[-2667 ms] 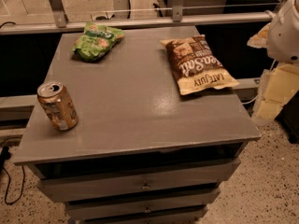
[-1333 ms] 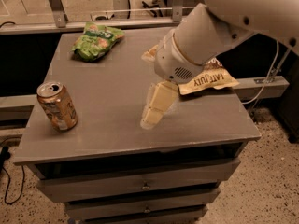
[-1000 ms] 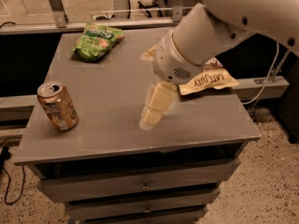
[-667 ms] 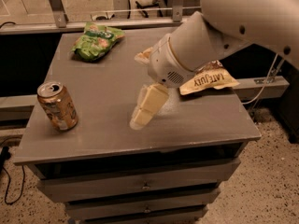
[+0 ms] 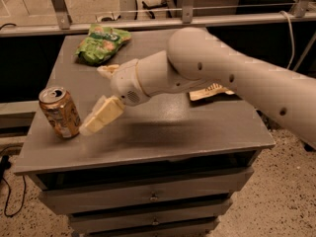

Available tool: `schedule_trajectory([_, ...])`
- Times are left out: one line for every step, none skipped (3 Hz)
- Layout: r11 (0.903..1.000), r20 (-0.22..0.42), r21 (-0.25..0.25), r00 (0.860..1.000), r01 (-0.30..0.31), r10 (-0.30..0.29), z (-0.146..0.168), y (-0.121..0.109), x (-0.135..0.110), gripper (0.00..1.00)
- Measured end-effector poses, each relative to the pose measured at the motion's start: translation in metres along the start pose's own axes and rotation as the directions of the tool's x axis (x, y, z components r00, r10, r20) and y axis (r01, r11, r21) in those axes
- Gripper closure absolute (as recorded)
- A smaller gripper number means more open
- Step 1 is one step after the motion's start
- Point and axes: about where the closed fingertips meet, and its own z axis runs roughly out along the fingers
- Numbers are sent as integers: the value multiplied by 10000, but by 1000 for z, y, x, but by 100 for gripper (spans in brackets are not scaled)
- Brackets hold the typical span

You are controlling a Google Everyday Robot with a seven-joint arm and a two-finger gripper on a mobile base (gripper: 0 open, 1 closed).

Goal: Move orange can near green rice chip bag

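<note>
Can (image 5: 60,112) stands upright at desk (image 5: 197,132) front-left corner, long axis vertical, open top w/ tab facing up. Tool (image 5: 93,100) just right of it, spread wide; lower finger (image 5: 101,117) tip right beside can's base, contact unclear. Green bag (image 5: 101,44) lies flat at back-left, well apart from can. Arm (image 5: 222,73) reaches in from right, covering most of brown bag (image 5: 212,90).

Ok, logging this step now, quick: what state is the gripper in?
Gripper: open, holding nothing, close beside the orange can.
</note>
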Motion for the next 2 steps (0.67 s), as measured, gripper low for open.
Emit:
schedule_trajectory([9985,1154,-433,9926,-323,372,43,1,-16,0])
schedule_trajectory([9926,1763,-1012,9808,-665,837,71,11,-28,0])
